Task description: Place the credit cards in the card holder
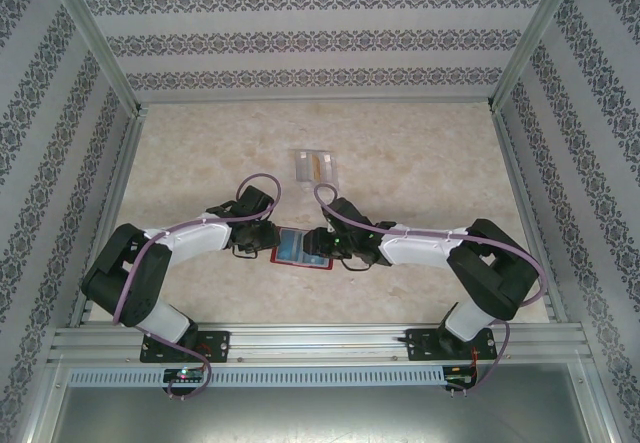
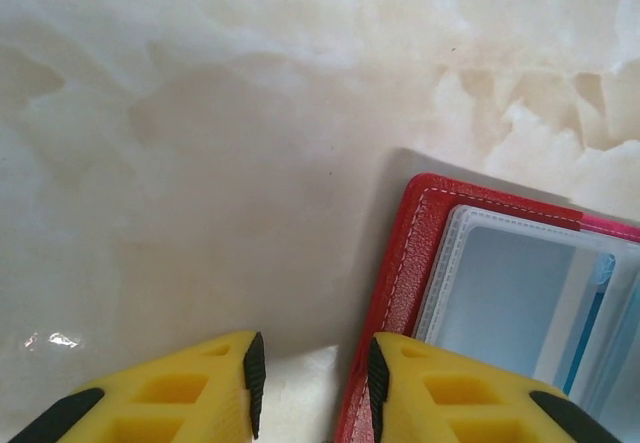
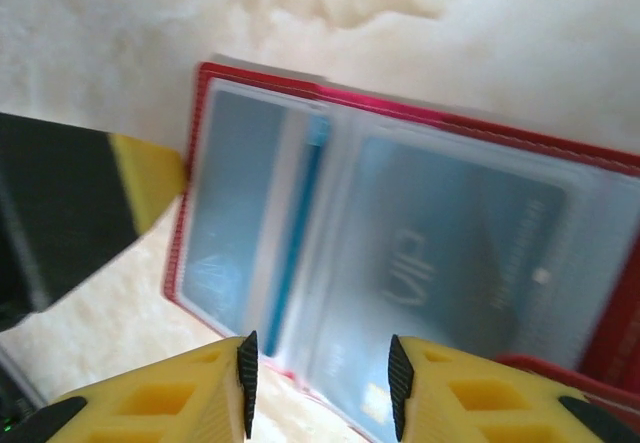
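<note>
The table (image 1: 200, 163) was pale, like marble, & your two arms bent in toward its middle. The card holder (image 1: 300, 250) lay open & flat there, right btw your claws. Its long side ran L to R across the table, so each claw met a short end.

That was the big thing for your next move, I think. The holder was just beside both claws, so neither arm had to reach far for it. The clear case (image 1: 318, 166), w/ something tan inside, sat well apart, farther up the table. It looked a bit nearer your R arm.

The holder was red outside w/ white stitches. Inside were grey-blue clear pockets (image 2: 510, 303). A blue card (image 3: 455, 263) already sat in one pocket.

Your R claw (image 3: 320, 388) hung over the holder's near edge. Its jaws were apart & I saw no pinch on anything.

Your L claw (image 2: 312, 383) was at the holder's L edge, jaws apart, bare table & a bit of the red rim in the gap. One finger was just beside the red rim.
</note>
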`<act>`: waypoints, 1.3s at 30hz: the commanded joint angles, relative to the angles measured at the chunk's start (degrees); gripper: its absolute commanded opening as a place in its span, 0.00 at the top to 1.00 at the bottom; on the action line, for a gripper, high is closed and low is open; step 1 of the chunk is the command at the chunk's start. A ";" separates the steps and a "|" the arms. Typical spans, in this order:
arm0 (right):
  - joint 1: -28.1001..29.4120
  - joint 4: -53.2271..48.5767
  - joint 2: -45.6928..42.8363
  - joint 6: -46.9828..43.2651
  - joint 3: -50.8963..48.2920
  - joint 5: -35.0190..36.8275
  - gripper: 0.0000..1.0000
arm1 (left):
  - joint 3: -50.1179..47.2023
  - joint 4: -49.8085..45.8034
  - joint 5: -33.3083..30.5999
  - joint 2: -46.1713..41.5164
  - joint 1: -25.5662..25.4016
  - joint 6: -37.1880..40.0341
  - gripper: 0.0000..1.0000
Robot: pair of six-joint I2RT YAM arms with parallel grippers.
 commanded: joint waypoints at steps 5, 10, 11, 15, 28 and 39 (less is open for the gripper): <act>1.88 -7.49 -1.42 4.44 -0.54 5.31 0.57 | -1.20 2.87 2.37 -0.23 -0.40 0.88 0.62; 2.68 -7.94 0.09 5.78 0.29 5.51 0.56 | -1.67 3.93 2.79 0.31 -0.40 0.54 0.61; 2.70 -8.21 0.33 5.73 0.56 5.69 0.56 | -1.68 4.04 3.03 0.51 -0.40 0.53 0.61; 2.91 -9.89 0.04 6.42 1.05 7.11 0.56 | -1.68 3.89 3.09 0.91 -0.43 0.13 0.60; 3.23 -2.67 4.91 5.65 3.67 2.85 0.55 | -2.01 6.22 4.87 2.84 -0.40 -0.83 0.60; 2.53 -5.60 3.86 4.39 7.03 2.47 0.54 | -1.33 4.21 3.35 2.68 -0.34 -1.17 0.60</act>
